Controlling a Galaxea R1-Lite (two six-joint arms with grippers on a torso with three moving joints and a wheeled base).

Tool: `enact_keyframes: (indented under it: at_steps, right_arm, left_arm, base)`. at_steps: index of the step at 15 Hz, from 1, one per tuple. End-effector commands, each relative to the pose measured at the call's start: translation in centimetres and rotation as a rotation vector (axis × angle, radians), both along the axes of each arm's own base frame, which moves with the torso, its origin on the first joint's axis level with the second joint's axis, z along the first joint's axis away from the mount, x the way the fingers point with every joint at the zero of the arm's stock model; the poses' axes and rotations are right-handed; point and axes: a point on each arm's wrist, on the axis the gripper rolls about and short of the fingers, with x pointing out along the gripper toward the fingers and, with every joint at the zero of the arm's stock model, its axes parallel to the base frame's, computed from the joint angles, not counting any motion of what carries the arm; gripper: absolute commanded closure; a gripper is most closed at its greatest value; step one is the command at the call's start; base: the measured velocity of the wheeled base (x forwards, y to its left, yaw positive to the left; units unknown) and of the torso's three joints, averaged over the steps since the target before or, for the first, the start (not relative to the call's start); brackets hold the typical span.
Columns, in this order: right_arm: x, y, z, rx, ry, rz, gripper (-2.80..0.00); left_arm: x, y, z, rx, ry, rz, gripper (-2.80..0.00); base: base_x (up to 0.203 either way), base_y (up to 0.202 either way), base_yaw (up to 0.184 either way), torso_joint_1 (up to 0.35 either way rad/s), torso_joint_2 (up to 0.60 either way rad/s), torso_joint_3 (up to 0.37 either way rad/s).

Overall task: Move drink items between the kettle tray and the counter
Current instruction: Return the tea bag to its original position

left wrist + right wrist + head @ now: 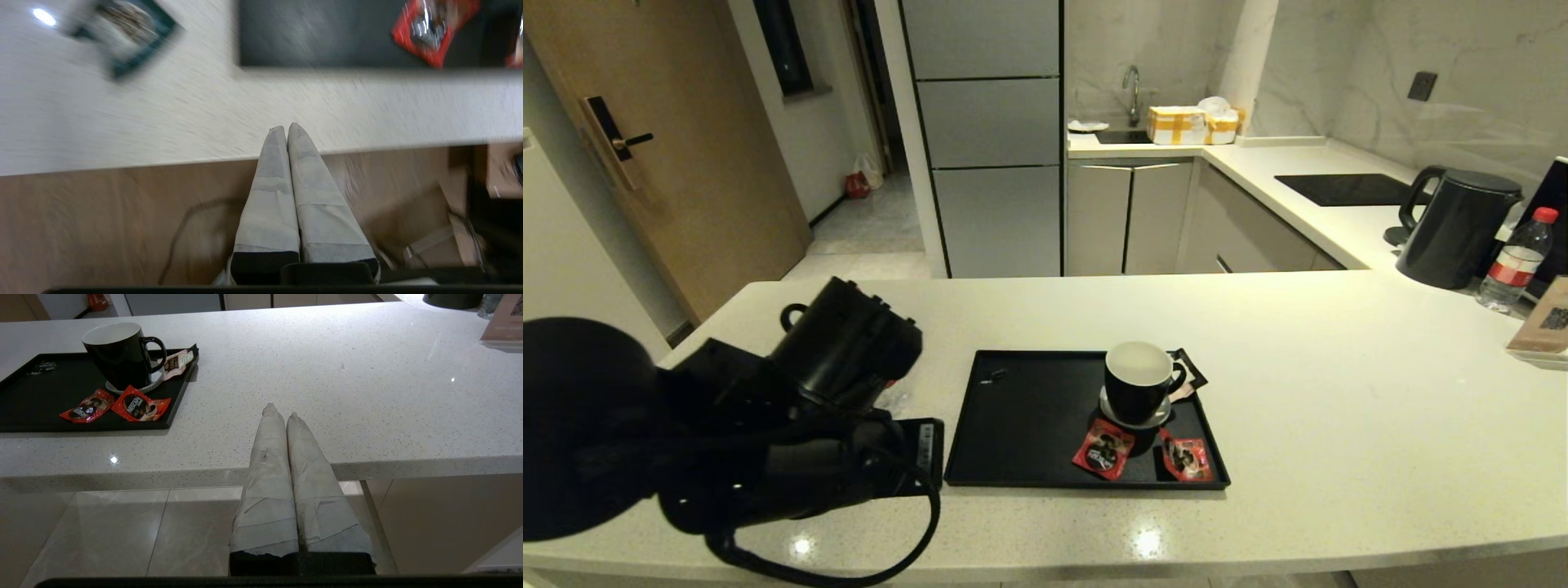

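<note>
A: Tool first: our left tool [286,127] has its two taped fingers pressed together with nothing between them, and it hangs over the near edge of the table [171,122].

B: And the right tool [281,410]?

A: Same, fingers closed on nothing, parked low in front of the table's edge, well apart from the tray.

B: Where do we find the drink items?

A: The teal sachet [122,34] lies flat on the table, just beside the kettle tray [310,36], off its left side. In the head view our left arm covers that spot. The water bottle [1514,261] stands upright far off to the right, beside the black kettle [1454,229].

B: What sits on the tray?

A: The black mug [1139,382] on its coaster and two red sachets [1104,447]; we leave those alone.

B: So the sachet looks like our step in hand?

A: We judge not, since it is already left on the table and the left tool is drawing back from it. If we had to pick it up, we should spread the fingers before descending, come down straight over the sachet, and catch it by one edge, because a flat packet on a glossy top will likely slide rather than lift. We should also keep clear of the tray's raised rim.
</note>
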Motion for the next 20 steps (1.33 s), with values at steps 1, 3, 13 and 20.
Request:
enact_keyframes:
  at_steps: [1, 3, 13, 20]
  right_arm:
    - [0.0, 0.0, 0.0, 0.000, 0.001, 0.001, 0.00]
    - [0.0, 0.0, 0.0, 0.000, 0.001, 0.001, 0.00]
    - [0.0, 0.0, 0.0, 0.000, 0.001, 0.001, 0.00]
    - [0.0, 0.0, 0.0, 0.000, 0.001, 0.001, 0.00]
  left_arm:
    - [-1.7, 2.2, 2.6, -0.032, -0.107, 0.053, 0.00]
    - [-3.0, 4.7, 4.0, 0.000, -0.182, 0.146, 0.00]
    - [-26.0, 16.5, -2.6, 0.069, -0.386, 0.442, 0.00]
    - [-27.8, 15.5, -8.6, 0.153, -0.446, 0.238, 0.00]
  base:
    - [0.000, 0.000, 0.000, 0.000, 0.00, 0.000]
    - [0.000, 0.000, 0.000, 0.000, 0.00, 0.000]
    - [0.000, 0.000, 0.000, 0.000, 0.00, 0.000]
    - [0.000, 0.000, 0.000, 0.000, 0.00, 0.000]
